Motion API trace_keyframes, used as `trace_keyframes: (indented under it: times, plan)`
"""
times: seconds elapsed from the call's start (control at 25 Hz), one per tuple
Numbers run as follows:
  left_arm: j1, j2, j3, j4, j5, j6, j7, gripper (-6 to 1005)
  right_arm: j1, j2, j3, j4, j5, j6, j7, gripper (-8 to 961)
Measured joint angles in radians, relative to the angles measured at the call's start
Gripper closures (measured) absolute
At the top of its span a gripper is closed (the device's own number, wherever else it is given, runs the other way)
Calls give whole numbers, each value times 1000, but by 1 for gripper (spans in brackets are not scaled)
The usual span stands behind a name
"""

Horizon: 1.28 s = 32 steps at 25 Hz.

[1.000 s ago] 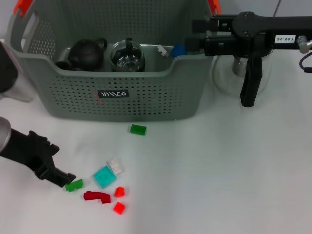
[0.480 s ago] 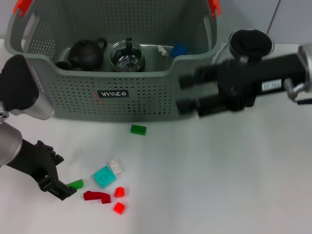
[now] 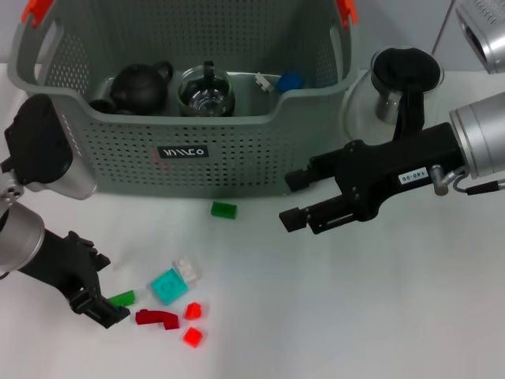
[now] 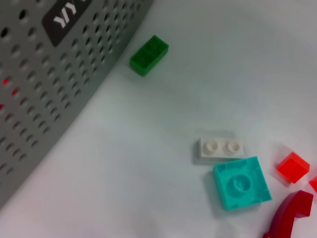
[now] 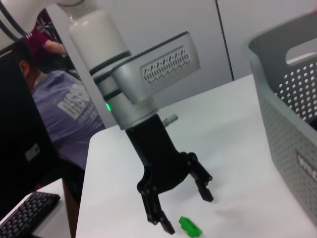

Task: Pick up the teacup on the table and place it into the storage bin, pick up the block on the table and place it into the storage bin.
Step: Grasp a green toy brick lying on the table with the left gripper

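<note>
1. Blocks first: I see a small flat green plastic block lying on the white table, just beside the tips of my left gripper, which sits low over the table with its fingers spread and nothing between them; the right wrist view shows the same block next to one fingertip, not yet between the two
2. Around it lie a turquoise square plate, a white two-stud brick, a dark red curved piece and two small red cubes; a second green brick rests apart, close to the front wall of the large grey perforated plastic storage bin
3. I judge the green block light, rigid and smooth, so it may skid on the table if a finger nudges it; I would straddle it and pinch its two long sides squarely
4. Inside the bin I see a dark teapot, a glass cup with a black handle and a small blue piece; I see no teacup out on the table
5. My right gripper hovers before the bin's right corner, fingers apart and holding nothing, with a glass pitcher behind its arm
</note>
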Motion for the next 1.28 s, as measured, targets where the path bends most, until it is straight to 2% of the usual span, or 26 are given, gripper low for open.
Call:
trace_keyframes:
  times: [0.4, 0.88, 1.08, 1.28]
  plan:
    - [8, -1, 54, 38, 7, -64, -6, 162, 2, 1, 35, 1, 2, 12, -8, 177]
    - [37, 0, 101, 20, 9, -77, 14, 189, 3, 1, 55, 1, 16, 13, -8, 176]
    - [40, 0, 104, 19, 5, -78, 15, 419, 2, 1, 60, 1, 19, 13, -9, 176]
    - [40, -1, 105, 18, 3, -79, 15, 572, 0, 0, 66, -1, 27, 13, -11, 177]
